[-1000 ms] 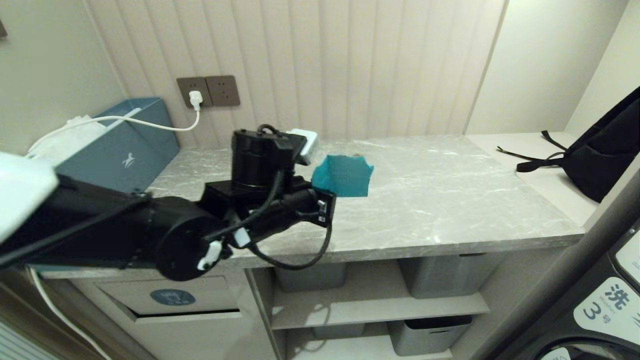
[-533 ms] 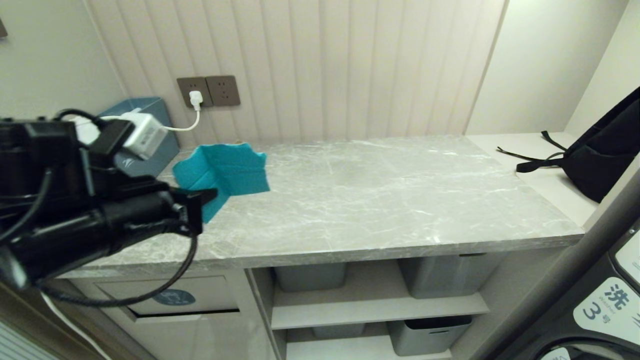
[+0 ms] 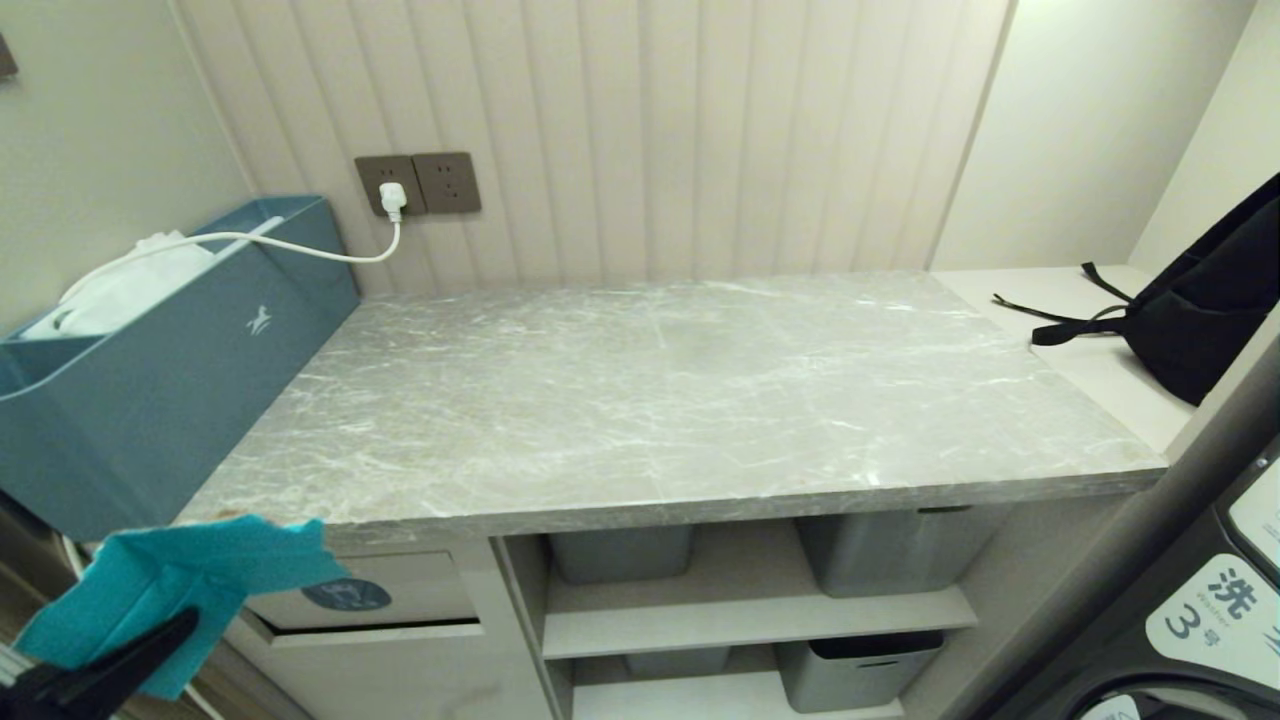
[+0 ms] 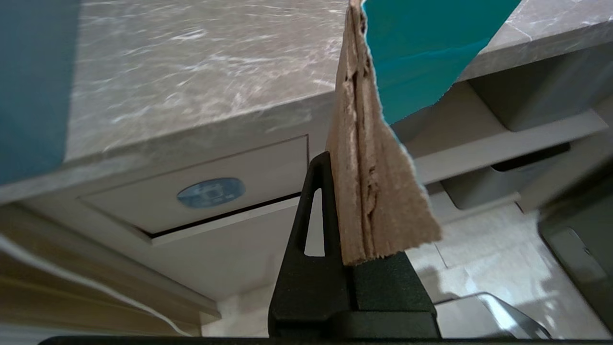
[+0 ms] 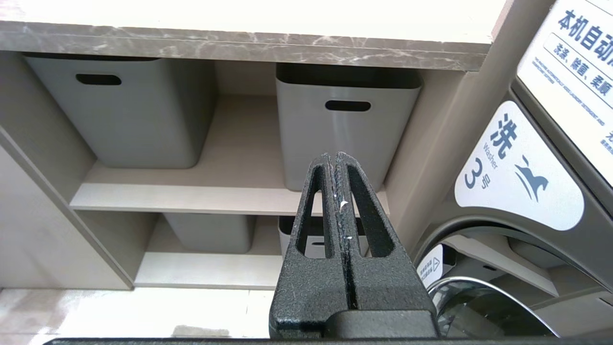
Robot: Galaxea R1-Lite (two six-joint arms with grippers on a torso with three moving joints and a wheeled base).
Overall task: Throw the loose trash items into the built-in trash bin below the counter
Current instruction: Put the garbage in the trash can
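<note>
A grey, white-veined marble counter (image 3: 650,400) runs along a ribbed wall, one blue-grey box (image 3: 150,390) at its end and four grey storage bins (image 5: 345,124) on shelves below. The left gripper (image 4: 342,211) is clamped on one folded cardboard piece (image 4: 373,191), teal outside, torn brown inside, just before the trash flap (image 4: 210,191). The right gripper (image 5: 341,191) is closed, empty.

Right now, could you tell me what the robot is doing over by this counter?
It is clearing trash. The left gripper is shut on a folded teal-and-brown cardboard piece, held off the counter's front left corner, near the bin flap with the round blue sticker below. The flap looks only slightly ajar. The right gripper is shut on nothing, parked low facing the grey storage bins.
</note>
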